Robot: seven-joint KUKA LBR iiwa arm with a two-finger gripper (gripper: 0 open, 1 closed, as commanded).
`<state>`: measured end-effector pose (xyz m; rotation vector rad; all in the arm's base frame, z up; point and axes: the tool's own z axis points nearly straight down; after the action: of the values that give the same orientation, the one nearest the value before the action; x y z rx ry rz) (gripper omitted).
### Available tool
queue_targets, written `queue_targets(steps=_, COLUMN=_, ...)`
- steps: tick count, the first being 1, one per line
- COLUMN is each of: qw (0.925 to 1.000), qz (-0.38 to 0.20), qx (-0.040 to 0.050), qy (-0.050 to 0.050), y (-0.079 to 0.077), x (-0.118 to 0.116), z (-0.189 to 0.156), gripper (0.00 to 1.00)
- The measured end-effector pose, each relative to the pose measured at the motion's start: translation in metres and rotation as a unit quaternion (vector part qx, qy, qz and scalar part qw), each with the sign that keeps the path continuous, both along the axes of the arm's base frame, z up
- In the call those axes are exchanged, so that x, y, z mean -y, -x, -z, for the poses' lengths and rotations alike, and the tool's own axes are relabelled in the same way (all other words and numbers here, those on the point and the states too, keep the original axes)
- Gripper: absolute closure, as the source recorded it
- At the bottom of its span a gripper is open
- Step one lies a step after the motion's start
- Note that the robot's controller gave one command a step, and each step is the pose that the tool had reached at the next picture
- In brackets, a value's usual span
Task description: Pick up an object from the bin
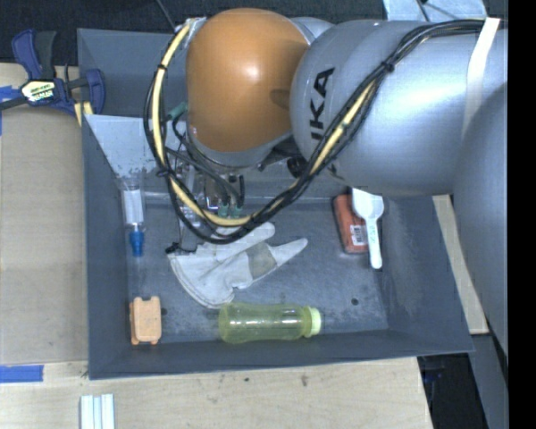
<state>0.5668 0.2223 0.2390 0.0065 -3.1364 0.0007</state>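
Observation:
My gripper (220, 200) hangs under the arm's orange cover, over the middle of the bin toward its left. Its lower end is just above the upper edge of a crumpled white cloth (230, 264) lying in the middle of the floor. Whether it touches the cloth I cannot tell. A clear yellow-green bottle (268, 322) lies on its side in front of the cloth, near the front wall. A clear tube with a blue tip (134, 218) lies to the gripper's left along the left wall.
A small orange block (146, 320) sits in the front left corner. On the right, a red-brown packet (347, 224) lies beside a white plastic spoon (372, 223). The arm and its cables cover the back half of the bin.

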Motion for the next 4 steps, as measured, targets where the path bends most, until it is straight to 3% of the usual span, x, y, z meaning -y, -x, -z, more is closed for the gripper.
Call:
queue_targets(steps=1, qw=1.0, qz=0.002, qx=0.0041, qy=-0.001, y=-0.002, x=0.001, z=-0.005, gripper=0.0)
queue_targets(steps=2, qw=1.0, qz=0.007, qx=0.0064, qy=-0.002, y=0.015, x=0.017, z=0.046, gripper=0.0)
queue_targets(steps=3, qw=1.0, qz=0.008, qx=0.0014, qy=0.0, y=0.026, x=0.058, z=0.073, gripper=0.0)
queue_targets(steps=4, qw=1.0, qz=0.002, qx=0.0068, qy=0.0, y=0.005, x=0.058, z=0.107, gripper=0.0)
